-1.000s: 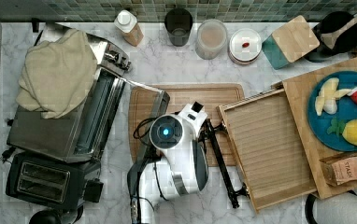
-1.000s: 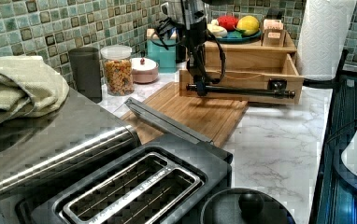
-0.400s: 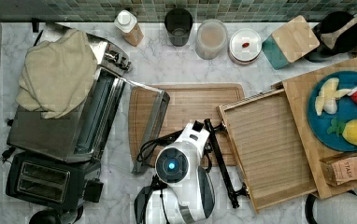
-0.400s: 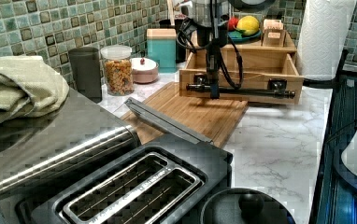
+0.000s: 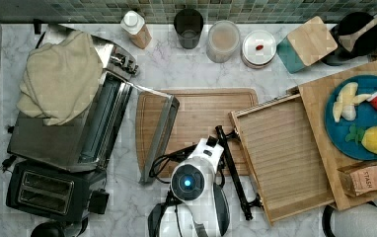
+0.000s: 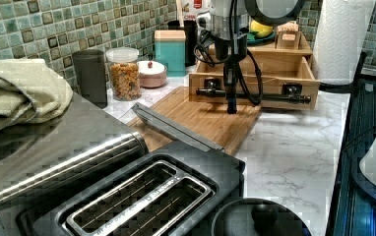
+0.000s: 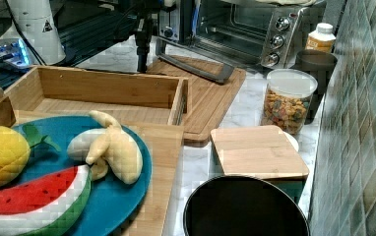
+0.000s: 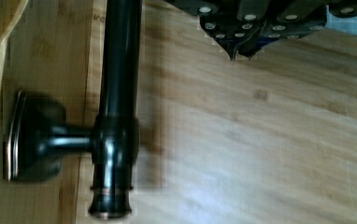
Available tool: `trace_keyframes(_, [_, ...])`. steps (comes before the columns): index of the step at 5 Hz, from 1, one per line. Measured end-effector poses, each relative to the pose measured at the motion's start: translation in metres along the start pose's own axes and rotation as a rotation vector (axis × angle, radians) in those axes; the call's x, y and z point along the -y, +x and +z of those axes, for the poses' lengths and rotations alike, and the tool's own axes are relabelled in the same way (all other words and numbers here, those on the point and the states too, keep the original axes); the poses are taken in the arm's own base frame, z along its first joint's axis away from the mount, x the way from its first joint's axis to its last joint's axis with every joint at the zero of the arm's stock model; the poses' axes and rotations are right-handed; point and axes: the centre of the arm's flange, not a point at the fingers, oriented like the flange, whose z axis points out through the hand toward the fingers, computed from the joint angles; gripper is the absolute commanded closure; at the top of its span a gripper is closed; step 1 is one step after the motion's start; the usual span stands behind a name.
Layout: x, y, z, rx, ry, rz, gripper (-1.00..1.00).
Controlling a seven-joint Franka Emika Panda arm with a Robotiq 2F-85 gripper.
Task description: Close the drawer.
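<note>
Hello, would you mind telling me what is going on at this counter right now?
A white robot arm is working to shut the wide, shallow bamboo drawer, which stands pulled out over the marble counter. Its tool hangs just in front of the long black bar handle, over the bamboo cutting board, apparently not touching it.

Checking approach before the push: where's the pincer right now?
In the left view the pincer hangs over the cutting board, just in front of the drawer handle, toward the bar's left end.
</note>
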Motion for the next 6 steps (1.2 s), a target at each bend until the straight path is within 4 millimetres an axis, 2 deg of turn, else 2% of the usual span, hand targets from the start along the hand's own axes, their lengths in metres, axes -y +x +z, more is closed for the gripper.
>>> trace_keyframes(1, [-0.006, -0.017, 0.004, 0.048, -0.020, -0.010, 1.00])
trace_keyframes(2, [-0.020, -0.027, 0.003, 0.047, -0.047, -0.009, 1.00])
trace_keyframes(3, [-0.045, -0.033, 0.008, 0.021, -0.053, -0.021, 1.00])
trace_keyframes(5, [-0.062, -0.033, 0.013, 0.000, -0.070, -0.116, 1.00])
trace_keyframes(6, [-0.073, -0.035, 0.019, 0.027, -0.155, -0.190, 1.00])
